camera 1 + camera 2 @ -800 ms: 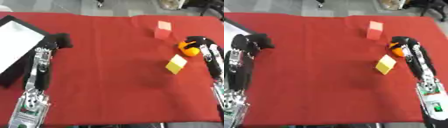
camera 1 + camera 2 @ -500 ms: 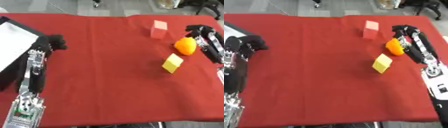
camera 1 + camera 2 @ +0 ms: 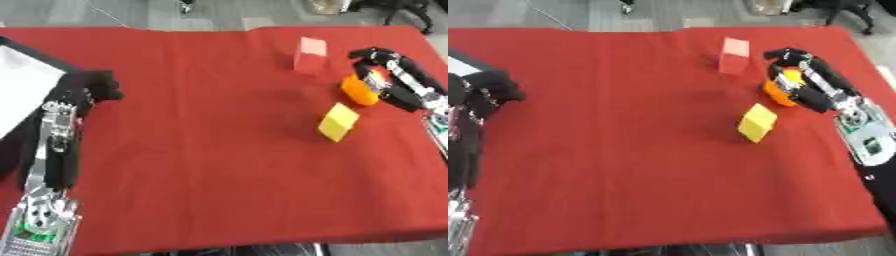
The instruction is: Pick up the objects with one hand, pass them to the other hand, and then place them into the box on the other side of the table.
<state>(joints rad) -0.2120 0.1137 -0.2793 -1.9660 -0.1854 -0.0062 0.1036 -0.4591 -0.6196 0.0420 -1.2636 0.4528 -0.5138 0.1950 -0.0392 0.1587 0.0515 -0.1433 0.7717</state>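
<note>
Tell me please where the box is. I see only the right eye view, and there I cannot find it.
Observer: The box lies at the left edge of the table, left of the left hand; the left eye view shows its black rim and white inside.
Operator: Is something in it already, before the right hand brings the orange ball?
Observer: The part that shows is plain white; I see nothing in it.

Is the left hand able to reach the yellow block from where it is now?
Probably not easily. The left hand sits at the table's far left by the box, while the yellow block lies well to the right. Nothing blocks the red cloth between them. The right hand, open above the orange object, is closer.
</note>
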